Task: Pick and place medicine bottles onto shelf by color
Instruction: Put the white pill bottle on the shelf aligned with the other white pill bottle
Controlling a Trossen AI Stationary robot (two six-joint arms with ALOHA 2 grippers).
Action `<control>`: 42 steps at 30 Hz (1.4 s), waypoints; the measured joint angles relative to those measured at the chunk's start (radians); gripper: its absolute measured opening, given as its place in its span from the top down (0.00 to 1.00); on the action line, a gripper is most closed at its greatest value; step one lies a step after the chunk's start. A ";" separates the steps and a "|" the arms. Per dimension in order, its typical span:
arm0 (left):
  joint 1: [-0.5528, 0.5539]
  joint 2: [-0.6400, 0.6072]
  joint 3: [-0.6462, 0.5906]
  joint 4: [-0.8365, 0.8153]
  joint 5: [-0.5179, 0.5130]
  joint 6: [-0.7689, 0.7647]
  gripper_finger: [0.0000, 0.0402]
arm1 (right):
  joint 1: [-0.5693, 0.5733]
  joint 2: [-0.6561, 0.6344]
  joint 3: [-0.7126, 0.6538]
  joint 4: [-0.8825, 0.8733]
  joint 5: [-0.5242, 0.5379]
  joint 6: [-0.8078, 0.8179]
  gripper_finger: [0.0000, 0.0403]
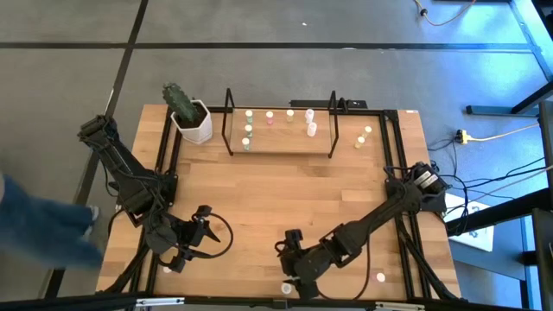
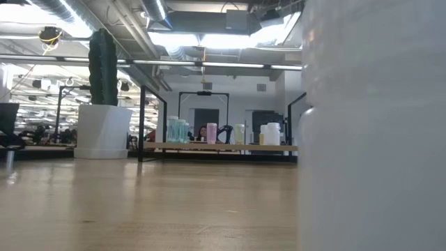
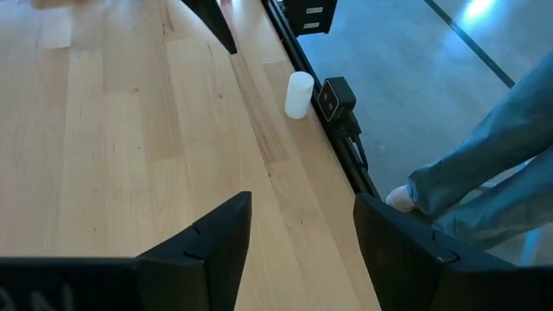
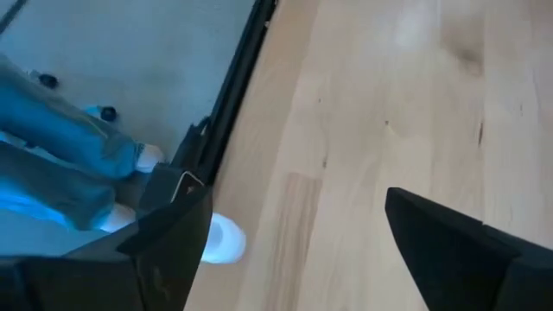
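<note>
The wire shelf (image 1: 281, 149) stands at the table's far middle with several medicine bottles (image 1: 248, 130) upright on its wooden floor; the low view shows them in a row (image 2: 211, 132). One white bottle (image 1: 286, 288) stands at the near edge, huge in the low view (image 2: 373, 125). My right gripper (image 4: 302, 259) hovers open just above and beside it (image 4: 223, 239), one finger partly covering it, not touching. My left gripper (image 3: 302, 250) hangs open at the near left, pointing along the near edge toward that bottle (image 3: 299, 93). Another bottle (image 1: 380, 277) stands near right.
A white pot with a cactus (image 1: 192, 121) stands left of the shelf. Two bottles (image 1: 363, 138) stand on the table right of the shelf. Black rails (image 1: 406, 173) run along the table's sides. A person's blue trouser leg and shoe (image 3: 484, 173) are beside the near edge.
</note>
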 joint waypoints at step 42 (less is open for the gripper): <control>0.001 0.000 0.000 0.000 0.000 0.000 0.51 | 0.056 0.201 0.000 0.109 -0.166 0.142 0.14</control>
